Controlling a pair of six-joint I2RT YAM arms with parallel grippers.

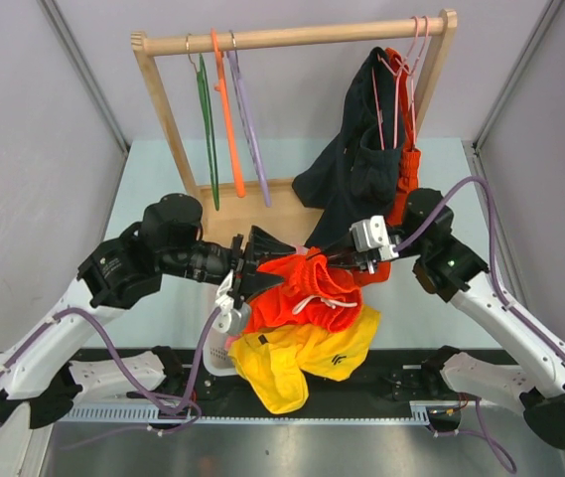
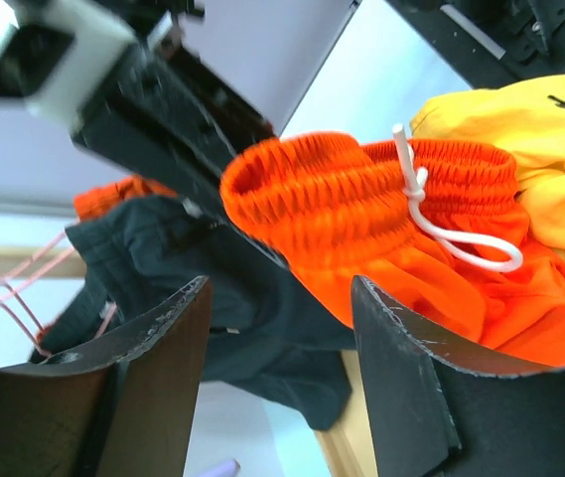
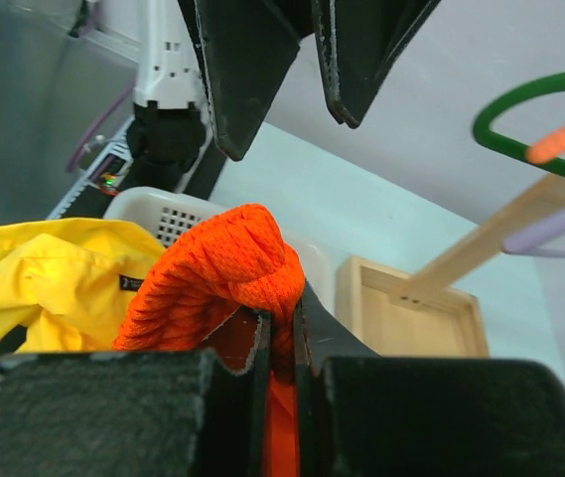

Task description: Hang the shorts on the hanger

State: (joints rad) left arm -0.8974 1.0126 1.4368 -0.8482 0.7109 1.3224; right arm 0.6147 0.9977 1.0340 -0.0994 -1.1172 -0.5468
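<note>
1 pr bright orange fabric shorts (image 1: 307,288) w/ white drawstring: waistband clenched in right pincer (image 3: 280,323), left pincer (image 2: 280,288) spread wide just beside, gripping nothing. 1 thin orange plastic hanger (image 1: 228,119) on wooden rail (image 1: 292,38), btwn 1 green hanger (image 1: 208,129) & 1 lilac hanger (image 1: 249,129). 1 pr yellow shorts (image 1: 297,358) below.

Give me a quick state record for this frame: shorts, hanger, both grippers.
shorts: orange, bunched over the yellow shorts
hanger: orange, bare, on the rack rail between a green hanger and a lilac hanger
left gripper: open, aimed at the waistband
right gripper: shut on the waistband
step: shorts not yet on hanger
</note>
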